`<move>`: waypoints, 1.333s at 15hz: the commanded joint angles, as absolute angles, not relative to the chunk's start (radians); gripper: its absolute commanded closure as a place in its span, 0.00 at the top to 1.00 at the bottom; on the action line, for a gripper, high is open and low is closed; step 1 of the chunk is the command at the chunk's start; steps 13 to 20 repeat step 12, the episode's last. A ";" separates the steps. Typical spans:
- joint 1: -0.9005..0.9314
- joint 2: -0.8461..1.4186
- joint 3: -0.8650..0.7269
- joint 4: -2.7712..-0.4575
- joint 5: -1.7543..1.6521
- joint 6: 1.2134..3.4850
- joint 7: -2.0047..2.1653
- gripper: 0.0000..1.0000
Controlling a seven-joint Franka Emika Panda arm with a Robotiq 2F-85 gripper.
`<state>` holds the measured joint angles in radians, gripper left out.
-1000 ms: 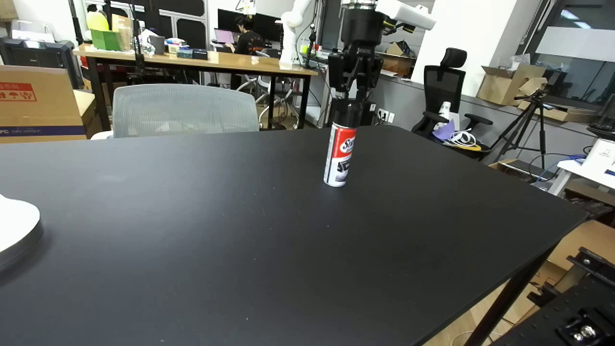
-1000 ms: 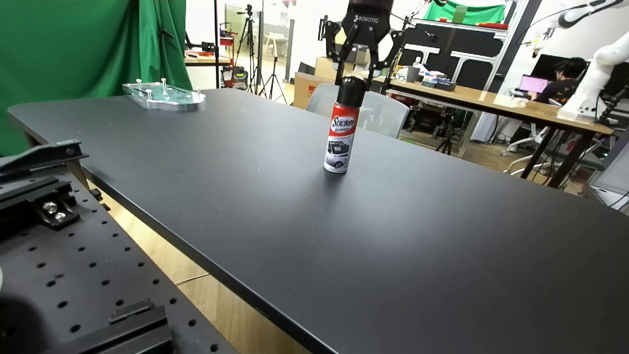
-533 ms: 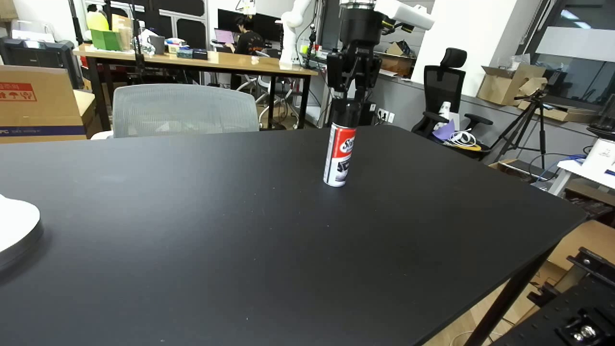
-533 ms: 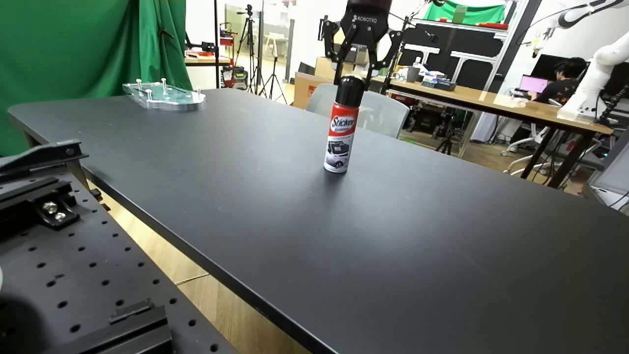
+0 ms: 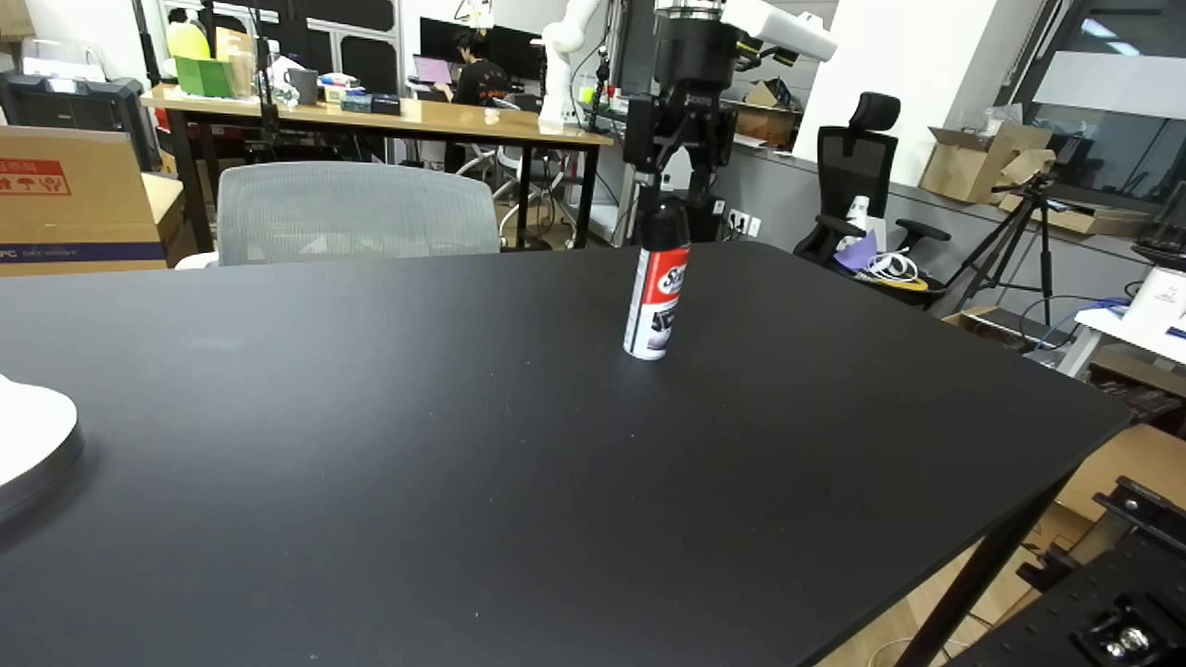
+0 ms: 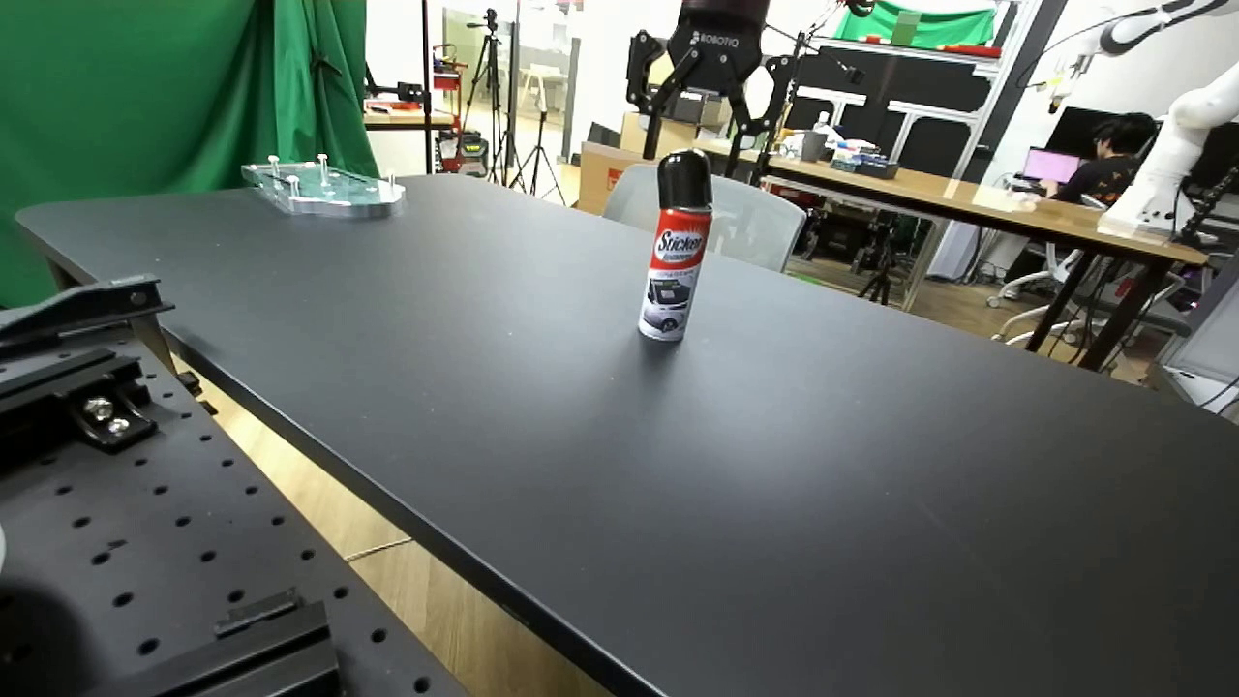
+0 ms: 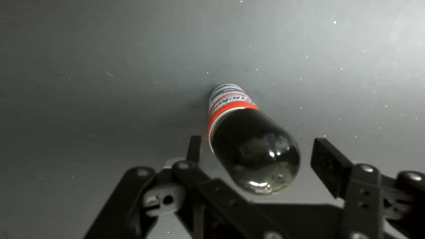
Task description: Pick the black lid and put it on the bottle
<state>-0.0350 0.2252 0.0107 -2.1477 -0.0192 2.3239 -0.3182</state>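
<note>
your black table shows pale specks across its top in the wrist view. the bottle stands upright on it. in an exterior view a clear plate lies near one end; in an exterior view you see a white rounded thing, cropped; whether it's the same plate you can't tell.

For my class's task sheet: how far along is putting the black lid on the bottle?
Done: the black lid sits on the bottle, which stands on the table.
In hand: nothing held; in the wrist view the jaws are open, with gaps beside the lid.
Left: probably backing the jaws away and checking the fit; full seating is unclear.
</note>
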 commanded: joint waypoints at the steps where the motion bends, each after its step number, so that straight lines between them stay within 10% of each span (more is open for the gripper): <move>1: -0.040 0.193 0.013 -2.166 -0.018 2.318 -0.319 1.00; 20: -0.024 0.138 0.007 -2.164 -0.119 2.225 -0.309 1.00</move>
